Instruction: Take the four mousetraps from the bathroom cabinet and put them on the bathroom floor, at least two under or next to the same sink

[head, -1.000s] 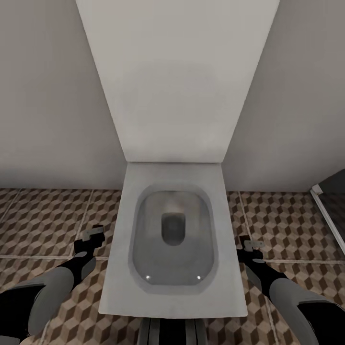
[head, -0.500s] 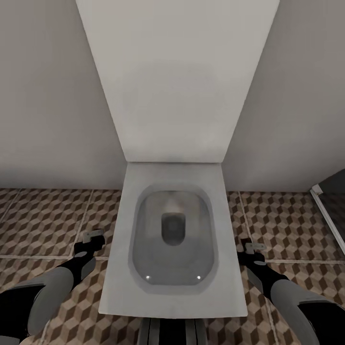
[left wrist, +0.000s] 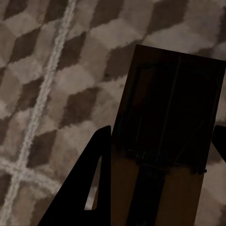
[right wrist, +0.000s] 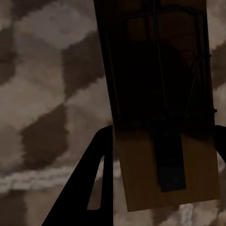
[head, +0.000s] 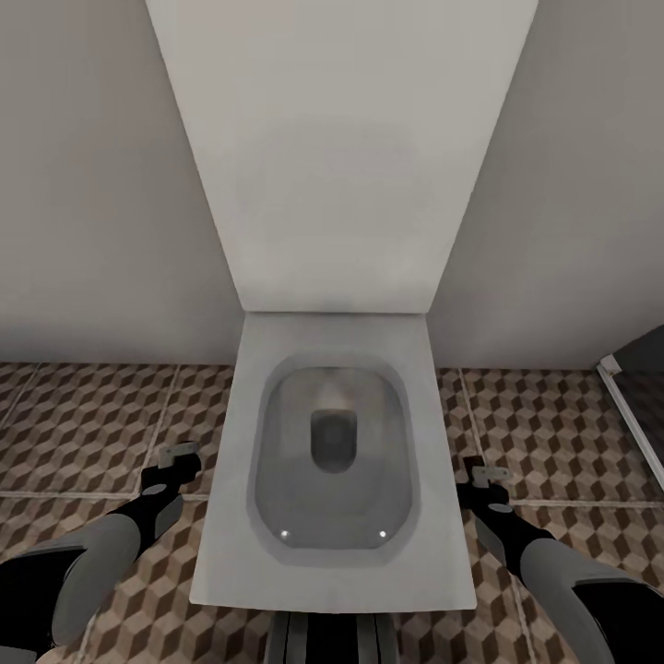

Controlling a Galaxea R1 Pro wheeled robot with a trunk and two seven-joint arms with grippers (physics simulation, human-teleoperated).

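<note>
While facing toilet (head: 332, 443), both grippers holding mousetraps (left wrist: 165, 155).

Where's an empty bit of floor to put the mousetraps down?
Bare floor lies left of the toilet, between it and the wall, and more to its right, up to the dark frame at the edge. The middle is crowded: the toilet takes it. The left gripper and right gripper each hold a mousetrap over those patches.
</note>
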